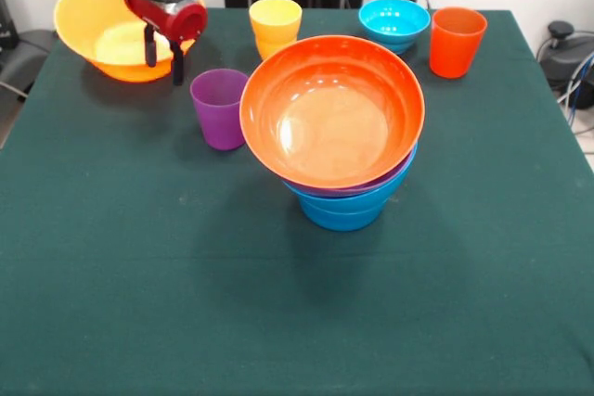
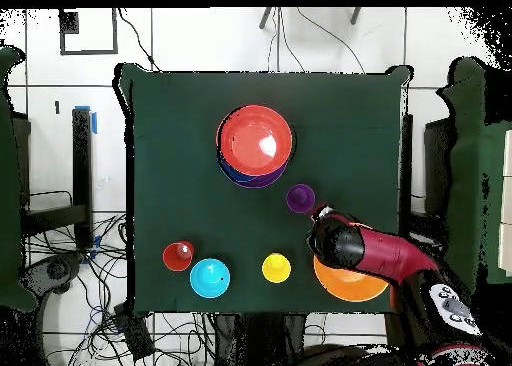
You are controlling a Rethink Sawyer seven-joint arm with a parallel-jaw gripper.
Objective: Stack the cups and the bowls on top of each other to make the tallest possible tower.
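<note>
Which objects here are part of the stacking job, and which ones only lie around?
Job:
tower, orange bowl on top
large yellow bowl
small cyan bowl
purple cup
yellow cup
orange cup
gripper, open, empty

Lying about:
cables on the floor

Arm: red and black, wrist held vertical. Gripper [image 1: 163,55]: pointed straight down, two dark fingers [image 1: 149,46] held apart, nothing gripped between them, above the surface.
</note>
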